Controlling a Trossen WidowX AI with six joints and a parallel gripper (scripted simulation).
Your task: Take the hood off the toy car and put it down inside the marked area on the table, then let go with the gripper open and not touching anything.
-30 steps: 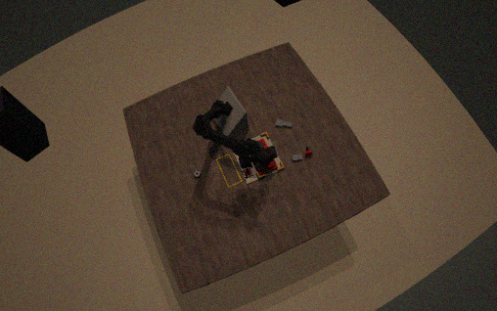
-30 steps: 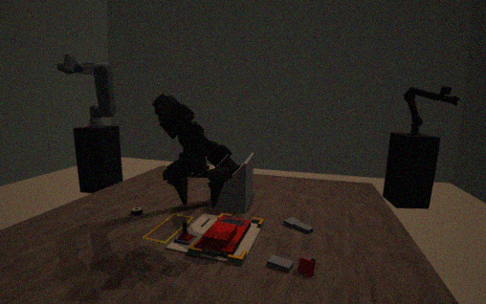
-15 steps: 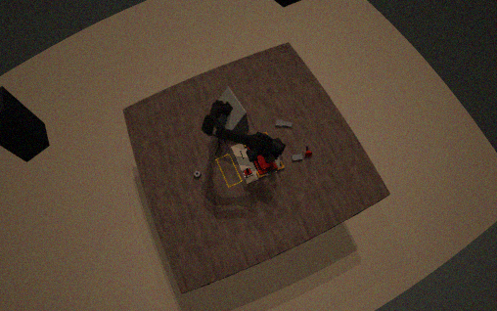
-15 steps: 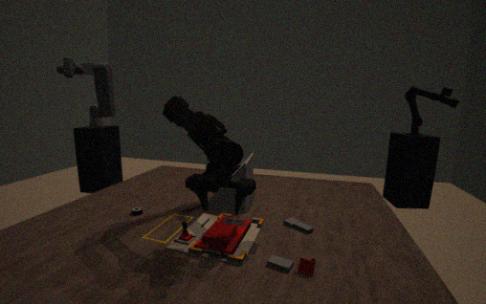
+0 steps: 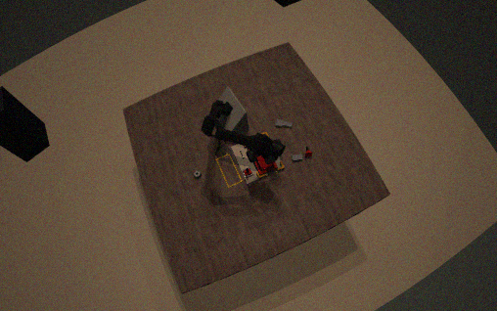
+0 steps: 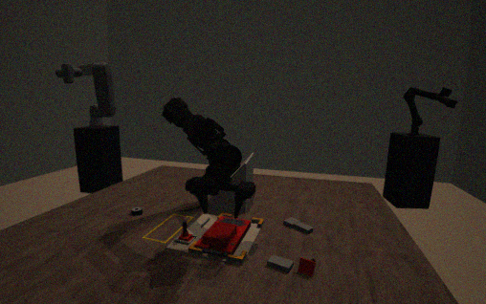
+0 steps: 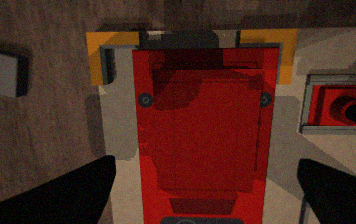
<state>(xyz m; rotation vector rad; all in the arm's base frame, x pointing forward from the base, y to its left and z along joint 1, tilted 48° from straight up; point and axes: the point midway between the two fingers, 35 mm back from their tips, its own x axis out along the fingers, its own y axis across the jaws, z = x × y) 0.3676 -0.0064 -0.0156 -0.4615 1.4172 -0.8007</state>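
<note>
The red toy car (image 5: 265, 163) (image 6: 243, 232) (image 7: 150, 182) sits on a pale board (image 6: 254, 237) (image 7: 120, 127) with yellow corner brackets. Its hood looks to be the raised red block (image 6: 219, 233) (image 7: 210, 135) on top of the car. My gripper (image 6: 221, 214) (image 7: 207, 164) is open and empty, pointing down above the car, with one finger on each side of it in the wrist view. In the top view the arm hides part of the car. The marked area, a yellow outline (image 5: 222, 172) (image 6: 154, 239), lies on the table beside the board.
A red knob piece (image 5: 248, 172) (image 6: 185, 236) stands on the board near the outline. A slanted grey panel (image 5: 237, 109) stands behind. Grey blocks (image 5: 284, 123) (image 6: 279, 263) and a red piece (image 5: 308, 154) (image 6: 306, 267) lie on the other side. A small round part (image 5: 197, 174) (image 6: 137, 211) lies beyond the outline.
</note>
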